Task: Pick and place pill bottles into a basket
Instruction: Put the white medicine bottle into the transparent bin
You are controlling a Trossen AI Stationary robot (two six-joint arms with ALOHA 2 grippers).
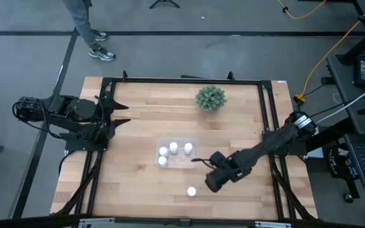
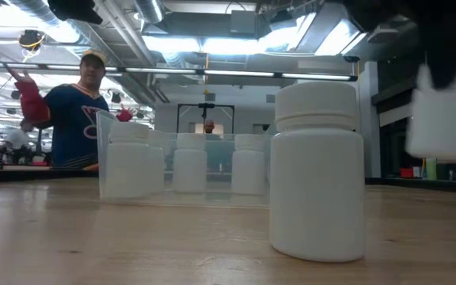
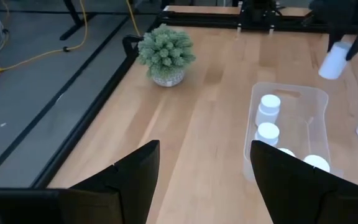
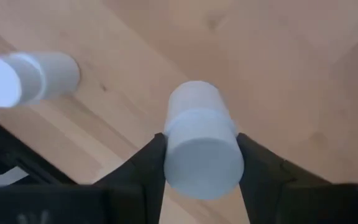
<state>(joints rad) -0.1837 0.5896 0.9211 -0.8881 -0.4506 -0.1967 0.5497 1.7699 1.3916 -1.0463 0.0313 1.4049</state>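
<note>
Gripping a pill bottle (image 4: 201, 146), right pincer (image 4: 201, 163) apparently above table.

1. This was a robotics lab or test workshop, not a home.
2. A wooden table (image 1: 138, 183) in a black metal frame (image 1: 268, 114) stood on a grey concrete floor (image 1: 24, 69), with a dark robot arm mounted at each side edge.
3. Yellow cables (image 1: 334, 44) trailed over the floor beyond the table's far right corner.
4. The low view showed an open ceiling with exposed ducts (image 2: 133, 20) and strip lights (image 2: 236, 43).
5. A person (image 2: 74, 107) stood in the room behind the table.
</note>
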